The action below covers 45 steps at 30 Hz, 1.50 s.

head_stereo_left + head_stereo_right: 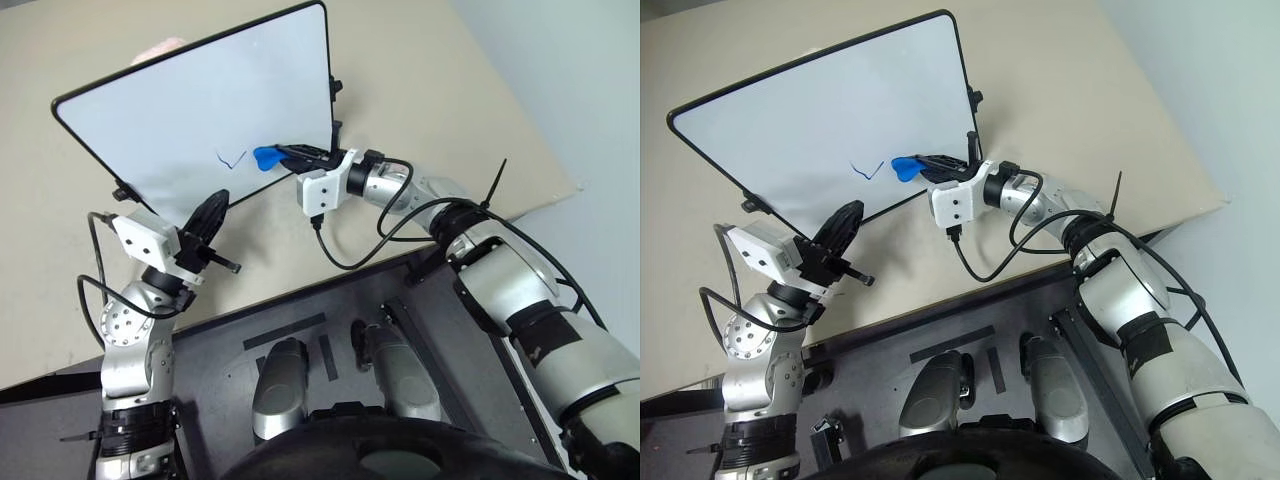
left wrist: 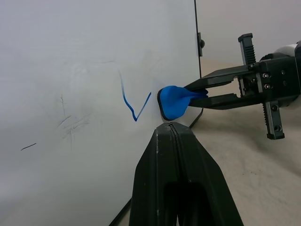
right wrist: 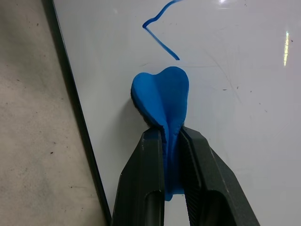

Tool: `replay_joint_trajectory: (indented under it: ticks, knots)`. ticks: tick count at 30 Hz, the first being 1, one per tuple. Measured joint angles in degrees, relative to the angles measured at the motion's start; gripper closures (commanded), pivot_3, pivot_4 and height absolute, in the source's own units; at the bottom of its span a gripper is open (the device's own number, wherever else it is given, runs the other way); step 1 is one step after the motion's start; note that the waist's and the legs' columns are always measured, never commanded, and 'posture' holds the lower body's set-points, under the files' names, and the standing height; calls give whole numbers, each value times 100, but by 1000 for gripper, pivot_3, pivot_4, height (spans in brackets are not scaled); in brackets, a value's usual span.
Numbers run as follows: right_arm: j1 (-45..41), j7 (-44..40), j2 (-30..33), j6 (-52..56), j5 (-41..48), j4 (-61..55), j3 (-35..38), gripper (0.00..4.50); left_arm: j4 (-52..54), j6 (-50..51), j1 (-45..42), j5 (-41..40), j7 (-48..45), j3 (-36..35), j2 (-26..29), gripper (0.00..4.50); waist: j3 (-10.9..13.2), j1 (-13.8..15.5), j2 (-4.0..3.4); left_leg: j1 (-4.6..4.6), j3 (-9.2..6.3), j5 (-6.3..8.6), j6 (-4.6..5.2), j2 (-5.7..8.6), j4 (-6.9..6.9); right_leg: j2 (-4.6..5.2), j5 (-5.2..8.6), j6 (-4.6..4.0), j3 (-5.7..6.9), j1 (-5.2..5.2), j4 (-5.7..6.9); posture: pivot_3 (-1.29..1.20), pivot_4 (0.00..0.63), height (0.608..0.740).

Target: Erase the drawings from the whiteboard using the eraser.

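The eraser (image 3: 162, 101) is pinched at its narrow middle by the right gripper (image 3: 170, 134), both black fingers clamped tight on it with the blue block bulging out past the tips. Its front end presses flat against the whiteboard (image 1: 180, 110) in the lower part of the white surface, near the frame edge on the robot's right.

The drawings (image 2: 133, 101) — one thin blue check-shaped line — sit just beside the eraser's tip, apart from it by a thin strip of white; the line looks whole. Faint grey scuffs (image 2: 70, 123) lie further off on the board.

The board stands tilted, leaning back, with its lower edge behind the left gripper (image 1: 207, 222). The left fingers (image 2: 176, 174) are pressed together, with the board's black frame running into them at the base — they are in front of the bottom edge, below the drawing. Small black knobs (image 1: 336, 88) stick out on the right frame edge.

A beige tabletop (image 1: 430, 90) lies behind the board. A black cable (image 1: 345, 262) loops under the right wrist.
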State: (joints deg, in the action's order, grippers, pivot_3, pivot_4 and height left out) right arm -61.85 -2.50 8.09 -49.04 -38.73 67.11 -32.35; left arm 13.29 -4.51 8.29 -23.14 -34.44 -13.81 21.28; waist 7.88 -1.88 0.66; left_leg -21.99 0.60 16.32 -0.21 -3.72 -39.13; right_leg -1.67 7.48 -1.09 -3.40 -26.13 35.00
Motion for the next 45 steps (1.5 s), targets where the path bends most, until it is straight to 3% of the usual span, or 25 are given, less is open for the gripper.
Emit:
replay_joint_trajectory:
  ticks: [10,27,38,45]
  knots:
    - [-308,465,257,-108,-32,-282,46,4212,6,5,99,-8,1,-40,23,4500,0,-26,0,-3,0,1,-1,0,5,0,-6,-6,4,-15,-1,0,150,740]
    - [48,55,-446,-44,-207,-94,-245,4212,5,5,120,-8,-14,-78,23,4500,0,-12,0,-10,0,18,-9,0,4,0,-2,-3,5,-20,-9,0,150,740]
    - [-428,780,-143,-34,-375,-355,-232,4212,6,4,187,-9,-13,-105,23,4500,1,-17,-1,-4,0,18,-8,0,2,0,-6,-9,8,-24,-2,0,150,740]
    - [-327,814,-279,-3,-373,-291,-241,4212,9,4,199,-9,-3,-106,23,4500,0,-30,0,3,0,18,-8,0,2,0,-8,-9,9,-26,-2,0,150,740]
